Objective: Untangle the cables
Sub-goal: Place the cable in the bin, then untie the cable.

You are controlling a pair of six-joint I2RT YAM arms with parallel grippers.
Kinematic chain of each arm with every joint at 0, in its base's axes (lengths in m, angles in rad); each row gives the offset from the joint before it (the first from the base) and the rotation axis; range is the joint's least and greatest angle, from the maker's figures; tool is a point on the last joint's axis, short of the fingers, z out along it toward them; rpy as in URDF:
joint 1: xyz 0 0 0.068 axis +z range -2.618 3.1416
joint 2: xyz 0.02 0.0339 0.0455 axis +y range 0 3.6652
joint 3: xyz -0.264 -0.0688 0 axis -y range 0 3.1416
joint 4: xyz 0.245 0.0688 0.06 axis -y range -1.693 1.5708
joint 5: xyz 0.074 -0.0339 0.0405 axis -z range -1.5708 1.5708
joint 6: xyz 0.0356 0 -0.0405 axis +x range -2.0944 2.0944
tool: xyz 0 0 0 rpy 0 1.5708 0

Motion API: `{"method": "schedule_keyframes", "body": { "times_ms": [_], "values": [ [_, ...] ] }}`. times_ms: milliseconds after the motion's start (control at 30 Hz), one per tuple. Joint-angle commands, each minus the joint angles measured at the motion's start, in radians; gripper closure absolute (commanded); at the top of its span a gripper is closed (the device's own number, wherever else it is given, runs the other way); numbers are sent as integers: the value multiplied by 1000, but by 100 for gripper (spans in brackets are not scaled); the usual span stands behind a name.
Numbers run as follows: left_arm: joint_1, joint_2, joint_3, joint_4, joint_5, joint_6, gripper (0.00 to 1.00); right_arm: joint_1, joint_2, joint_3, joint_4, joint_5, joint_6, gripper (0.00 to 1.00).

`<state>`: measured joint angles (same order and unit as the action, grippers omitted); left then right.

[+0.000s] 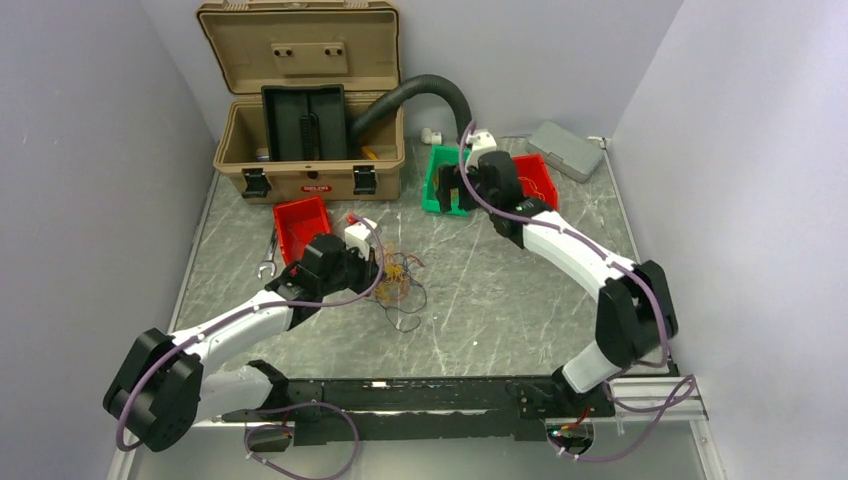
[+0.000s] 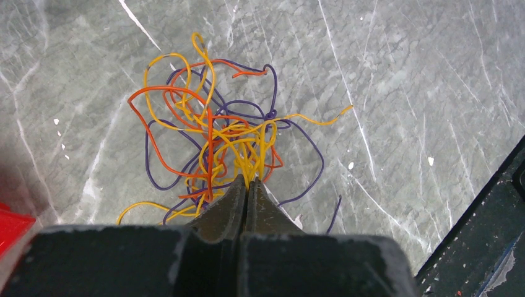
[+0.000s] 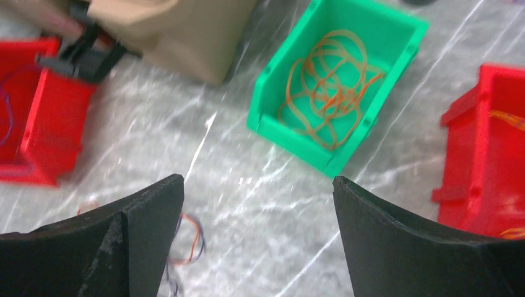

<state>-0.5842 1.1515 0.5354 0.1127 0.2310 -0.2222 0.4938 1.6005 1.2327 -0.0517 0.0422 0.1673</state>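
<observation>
Many thin cables (image 2: 213, 133), orange, yellow and purple, lie knotted on the marble table (image 2: 402, 93), toward nine o'clock from its middle in the top view. The left gripper (image 2: 247, 180) has its jaws pressed together on yellow strands at the knot's nine o'clock edge. At one o'clock from the knot, the right gripper (image 3: 258, 182) hangs with jaws wide apart, holding nothing, near a green bin (image 3: 291, 145) where one orange coil (image 3: 328, 86) lies loose.

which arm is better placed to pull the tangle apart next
Left, probably: the left gripper is shut on yellow strands of the cables. The right gripper hangs open, away by the green bin.
</observation>
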Motion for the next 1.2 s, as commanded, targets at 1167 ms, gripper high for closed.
{"method": "schedule_keyframes", "body": {
  "times_ms": [1167],
  "values": [
    [-1,-29,-10,27,-80,-21,100,352,18,-554,435,40,201,26]
  ]
}}
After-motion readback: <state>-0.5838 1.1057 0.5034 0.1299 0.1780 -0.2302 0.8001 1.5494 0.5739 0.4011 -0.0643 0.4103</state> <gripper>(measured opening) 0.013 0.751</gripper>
